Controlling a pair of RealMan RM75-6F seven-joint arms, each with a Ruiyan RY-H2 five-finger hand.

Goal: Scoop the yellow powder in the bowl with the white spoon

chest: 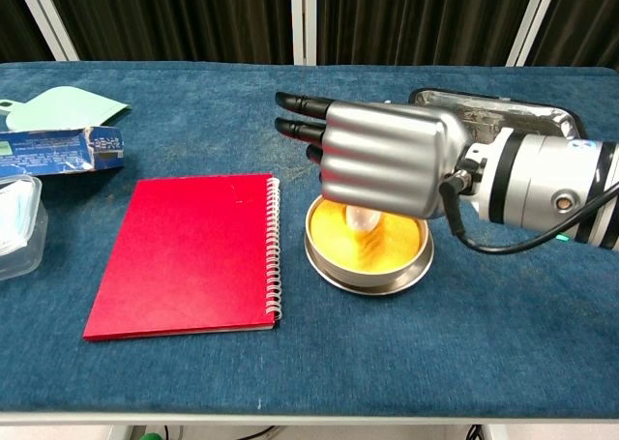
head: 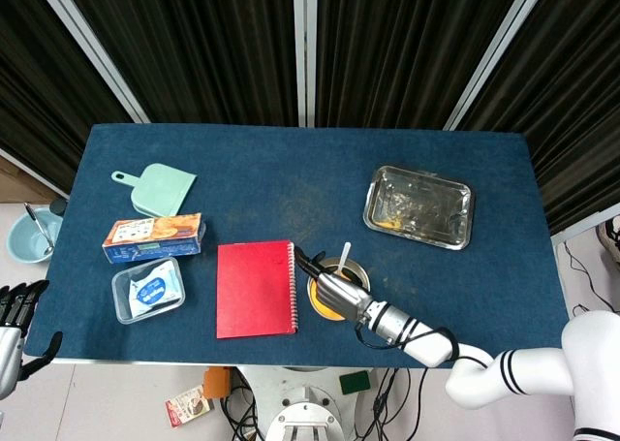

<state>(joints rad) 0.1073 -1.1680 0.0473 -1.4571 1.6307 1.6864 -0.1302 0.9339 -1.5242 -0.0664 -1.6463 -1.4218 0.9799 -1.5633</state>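
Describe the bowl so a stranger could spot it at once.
On the blue table, look along the near edge just right of the red spiral notebook. The bowl sits under the right hand, round, metal, the only container filled with yellow powder.

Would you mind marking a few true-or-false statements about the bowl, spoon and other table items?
1. The right robot hand holds the white spoon over the bowl. True.
2. The bowl holds blue powder. False: the powder is yellow.
3. The red notebook lies open. False: it is closed.
4. The metal tray lies beyond the bowl. True.
5. The left robot hand holds the notebook. False: it is off the table edge.
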